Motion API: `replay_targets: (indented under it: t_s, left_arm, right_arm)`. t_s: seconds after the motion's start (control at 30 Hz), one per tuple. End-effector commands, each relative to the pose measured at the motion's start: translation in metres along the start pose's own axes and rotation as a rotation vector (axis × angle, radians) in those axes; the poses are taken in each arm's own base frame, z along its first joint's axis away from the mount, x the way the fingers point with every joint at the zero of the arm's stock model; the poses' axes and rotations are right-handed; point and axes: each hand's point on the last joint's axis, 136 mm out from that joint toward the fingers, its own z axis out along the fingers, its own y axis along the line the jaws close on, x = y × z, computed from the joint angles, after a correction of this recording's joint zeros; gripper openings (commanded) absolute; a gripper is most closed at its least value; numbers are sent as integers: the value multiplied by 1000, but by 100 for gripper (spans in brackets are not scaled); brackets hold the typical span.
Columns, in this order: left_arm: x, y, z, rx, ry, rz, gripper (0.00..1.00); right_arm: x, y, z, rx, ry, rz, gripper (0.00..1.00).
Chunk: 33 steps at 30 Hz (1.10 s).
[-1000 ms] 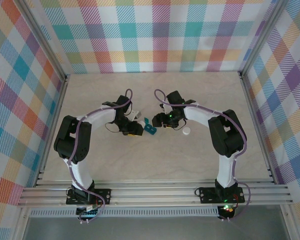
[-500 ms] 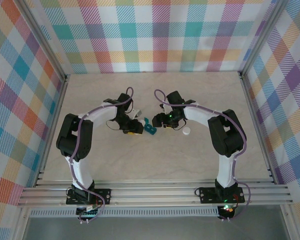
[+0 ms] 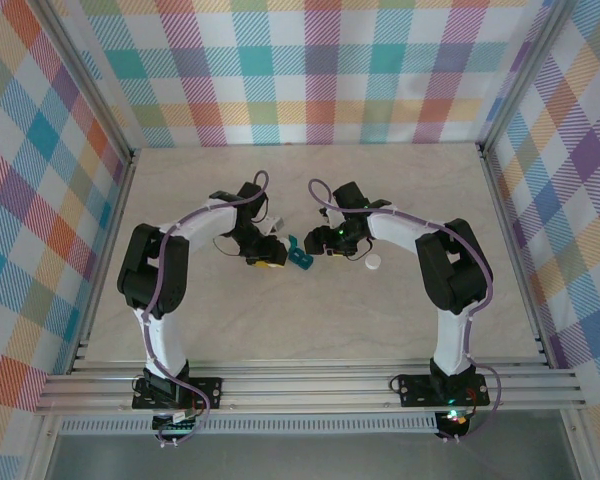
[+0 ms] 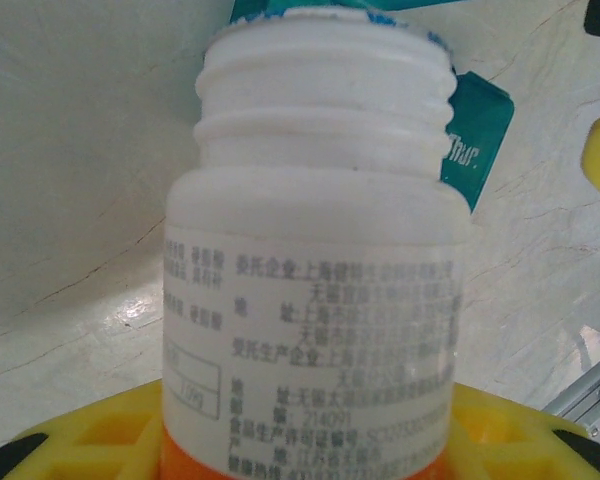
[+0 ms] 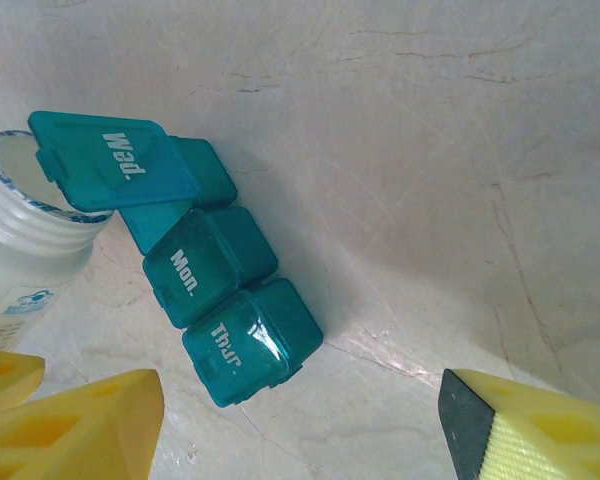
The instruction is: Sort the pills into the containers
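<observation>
The containers (image 5: 215, 270) are a teal strip of three joined boxes lying on the table. Its "Wed." lid (image 5: 110, 160) stands open, while "Mon." and "Thur." are closed. My left gripper (image 4: 310, 445) is shut on a white pill bottle (image 4: 320, 270) with an orange base. The uncapped mouth of the bottle (image 5: 25, 200) touches the open lid's end of the containers (image 3: 299, 256). My right gripper (image 5: 300, 430) stands open just right of the strip, with nothing between its yellow fingers (image 5: 85, 420). No pills can be seen.
A small white cap (image 3: 373, 262) lies on the table to the right of my right gripper (image 3: 327, 244). Plaid walls enclose the pale marble-patterned tabletop (image 3: 310, 320), with free room in front and behind.
The left arm has shifted slightly, bringing the bottle a little closer to the teal strip. The right arm has not moved.
</observation>
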Motion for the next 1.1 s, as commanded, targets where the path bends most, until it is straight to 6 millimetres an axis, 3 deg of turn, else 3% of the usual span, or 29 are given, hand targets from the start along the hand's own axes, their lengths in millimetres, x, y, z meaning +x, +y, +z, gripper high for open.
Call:
replay_targets:
  t_s: [0.0, 1.07]
  left_arm:
    - [3, 1, -2, 5, 37, -1, 0]
    - [0, -5, 1, -21, 114, -6, 0]
  right_arm:
    - [-6, 0, -2, -3, -8, -5, 74]
    - [-9, -2, -5, -4, -18, 7, 74]
